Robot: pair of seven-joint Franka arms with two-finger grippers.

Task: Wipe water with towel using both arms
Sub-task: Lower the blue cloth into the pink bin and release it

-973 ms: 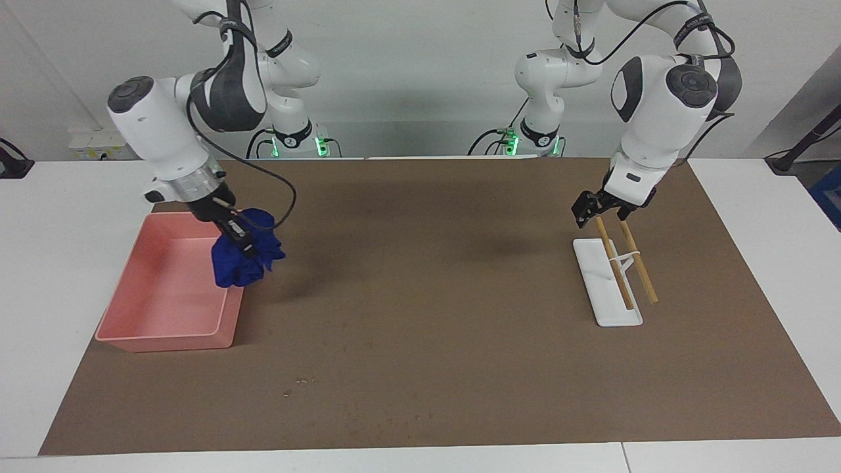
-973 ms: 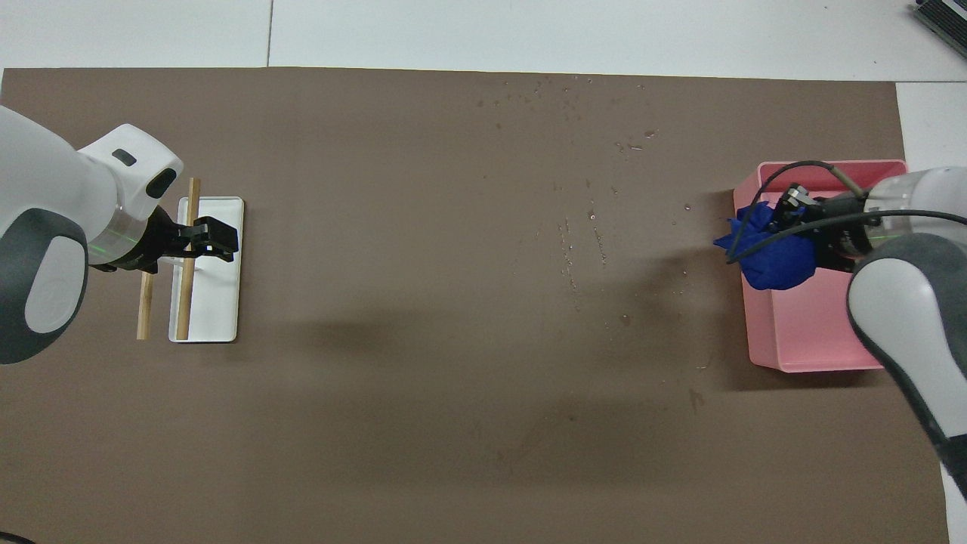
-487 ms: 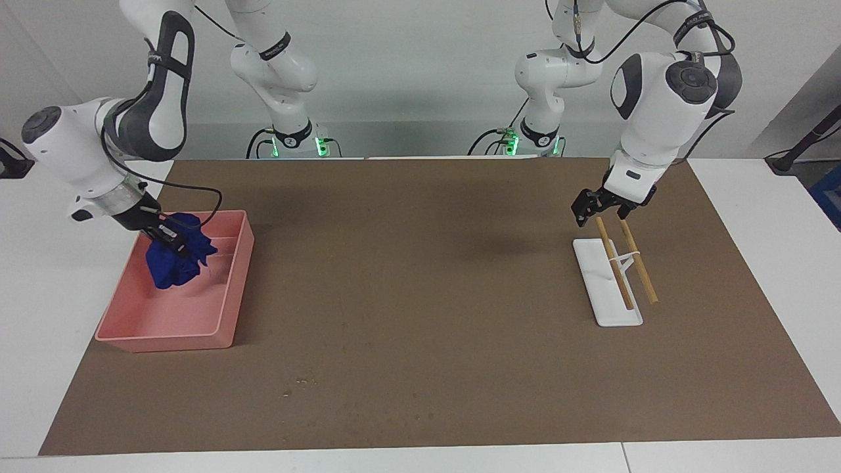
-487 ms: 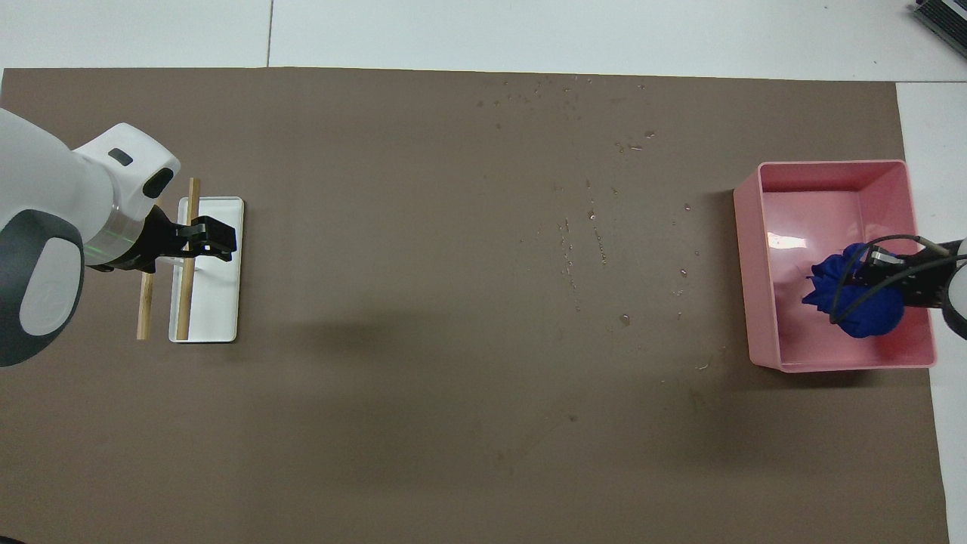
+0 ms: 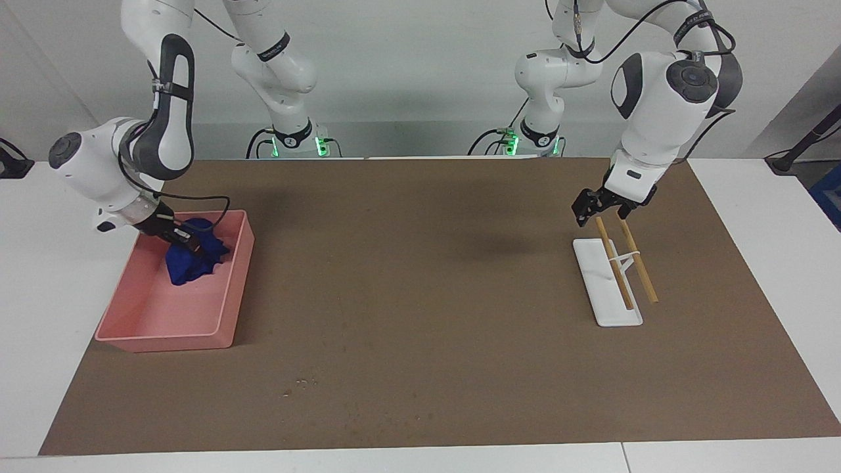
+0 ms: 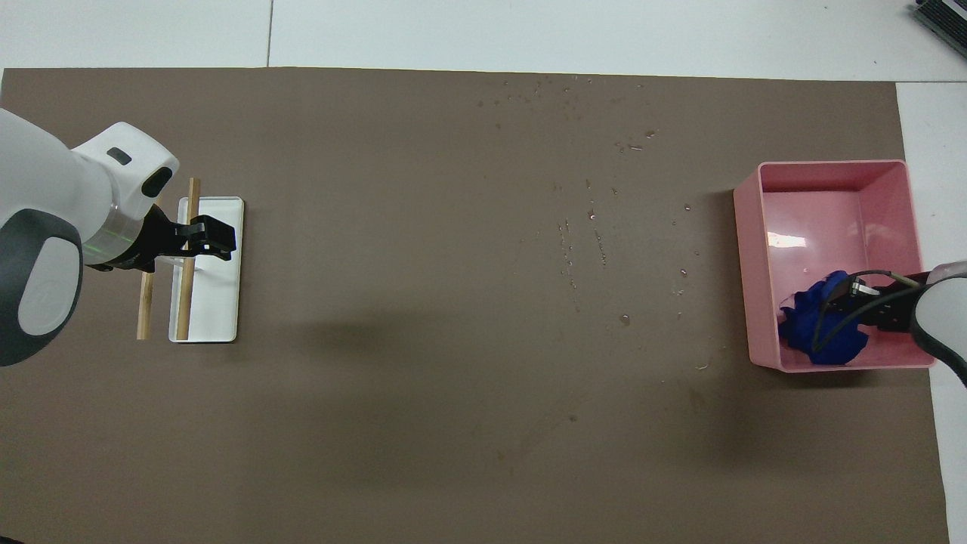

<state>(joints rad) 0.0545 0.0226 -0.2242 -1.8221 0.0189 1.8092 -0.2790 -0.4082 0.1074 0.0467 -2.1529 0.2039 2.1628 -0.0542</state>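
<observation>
The right gripper point(image 5: 187, 244) reaches down into the pink plastic tray point(image 5: 231, 299), its tips buried in the rumpled royal-blue cloth towel point(image 5: 197, 264) lying there; whether it grips, I cannot tell. The left gripper point(image 5: 589, 205) hangs with fingers spread over two wooden sticks point(image 5: 636, 261) on a white rectangular stand point(image 5: 594, 281). Tiny water droplets point(image 6: 597, 234) glisten on the brown mat point(image 5: 420, 295) between the grippers.

The towel point(image 5: 194, 259) lies in the tray point(image 5: 141, 328), in the tray's corner nearest the robots. The water point(image 6: 597, 227) is scattered on the mat point(image 5: 427, 295) beside the tray, toward the left arm's end. The rack point(image 5: 608, 286) stands well apart from the tray, at that end.
</observation>
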